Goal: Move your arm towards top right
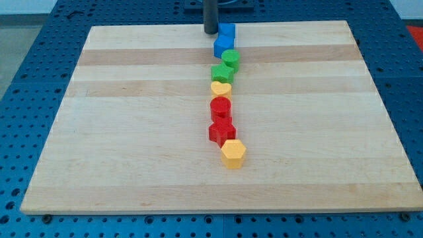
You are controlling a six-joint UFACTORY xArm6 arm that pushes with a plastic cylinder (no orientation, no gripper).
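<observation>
My tip [210, 31] stands at the view's top, near the board's top edge, just left of a blue cube [227, 31] and touching or almost touching it. Below the cube a column of blocks runs down the board's middle: a second blue block [223, 47], a green cylinder [230, 59], a green star-like block [221, 71], a yellow heart-like block [221, 88], a red cylinder [221, 107], a red star-like block [222, 131] and a yellow hexagonal block [233, 153].
The wooden board [119, 132] lies on a blue perforated table [26, 73]. The rod rises out of the view's top edge.
</observation>
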